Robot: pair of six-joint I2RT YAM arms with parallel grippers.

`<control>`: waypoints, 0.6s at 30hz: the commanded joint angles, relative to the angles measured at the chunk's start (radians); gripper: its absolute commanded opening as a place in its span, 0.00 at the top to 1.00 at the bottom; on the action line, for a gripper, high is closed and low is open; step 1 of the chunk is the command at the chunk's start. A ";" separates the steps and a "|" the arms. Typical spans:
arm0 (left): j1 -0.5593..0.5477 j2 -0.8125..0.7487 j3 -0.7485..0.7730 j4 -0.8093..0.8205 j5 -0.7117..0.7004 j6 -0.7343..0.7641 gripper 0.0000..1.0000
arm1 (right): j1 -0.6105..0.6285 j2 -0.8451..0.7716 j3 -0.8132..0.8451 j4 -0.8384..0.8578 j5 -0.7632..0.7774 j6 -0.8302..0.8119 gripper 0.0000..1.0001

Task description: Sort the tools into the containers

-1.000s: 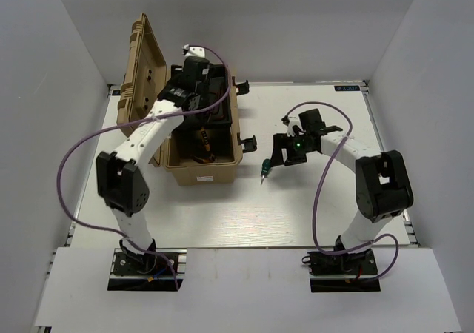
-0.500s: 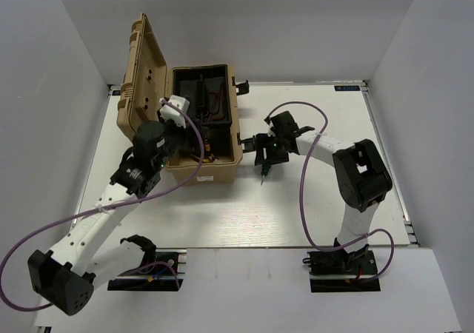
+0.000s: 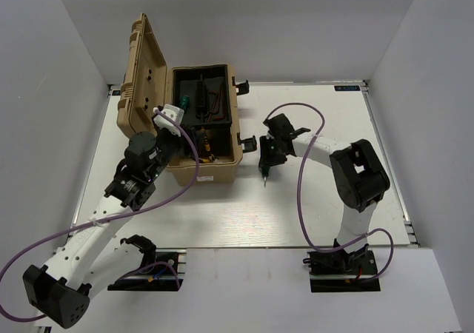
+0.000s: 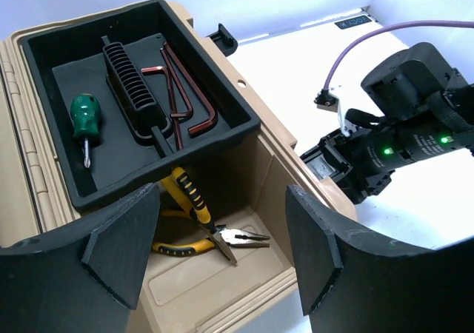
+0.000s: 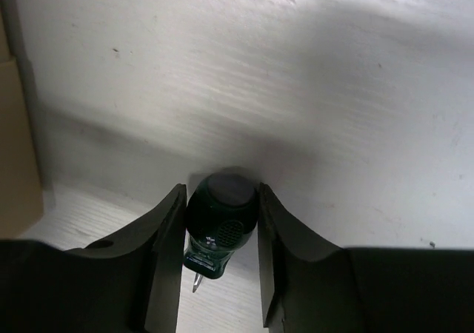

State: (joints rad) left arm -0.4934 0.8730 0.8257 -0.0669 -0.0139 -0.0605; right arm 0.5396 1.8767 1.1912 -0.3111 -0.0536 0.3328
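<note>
Now that the left tool (image 4: 222,233) has been drawn back above the toolbox (image 3: 201,172), jaws apart, the green screwdriver (image 5: 221,213) is clamped by the right tool (image 5: 220,200) on the bench (image 3: 326,192) beside the box's right wall; only its transfer is judged outstanding.

White table (image 3: 244,214), pale wood-grain top. Tan toolbox (image 3: 218,172) stands on it left of centre, toward the back, lid open. Green-handled screwdriver (image 5: 221,218) is held by the right gripper just right of the toolbox.
</note>
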 commanded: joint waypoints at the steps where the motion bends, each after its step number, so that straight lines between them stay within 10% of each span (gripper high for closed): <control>1: -0.004 -0.014 -0.011 0.018 0.012 0.008 0.21 | 0.002 -0.053 -0.031 -0.056 0.040 -0.008 0.69; 5: -0.004 -0.046 -0.020 0.018 0.012 0.008 0.21 | -0.015 -0.123 -0.036 -0.101 0.098 -0.031 1.00; 10: -0.004 -0.117 -0.043 0.055 0.063 0.008 0.32 | -0.065 -0.270 0.001 -0.195 0.172 -0.144 1.00; 18: 0.015 -0.203 -0.088 0.116 0.107 0.008 0.81 | -0.081 -0.271 0.392 -0.242 -0.001 -0.386 1.00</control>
State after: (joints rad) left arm -0.4862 0.6899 0.7597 0.0006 0.0566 -0.0566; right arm 0.4393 1.5383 1.3773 -0.5438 0.0414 0.0601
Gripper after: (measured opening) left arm 0.224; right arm 0.458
